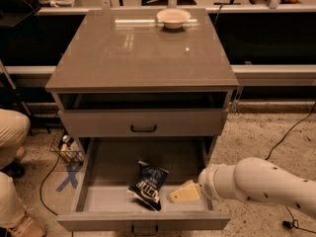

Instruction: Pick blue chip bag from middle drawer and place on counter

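Observation:
The blue chip bag (149, 184) lies crinkled on the floor of the open middle drawer (111, 179), near its front centre. My gripper (183, 193), cream-coloured at the end of the white arm (256, 184), reaches in from the right. It is inside the drawer, low over the floor, just right of the bag and very close to it. I cannot tell whether it touches the bag. The glossy grey-brown counter (138, 53) tops the cabinet above.
A cream bowl (173, 18) stands at the counter's far edge. A closed drawer front (143, 122) with a black handle sits above the open drawer. A person's legs (12, 142) are at the left. Cables (291, 132) trail on the floor to the right.

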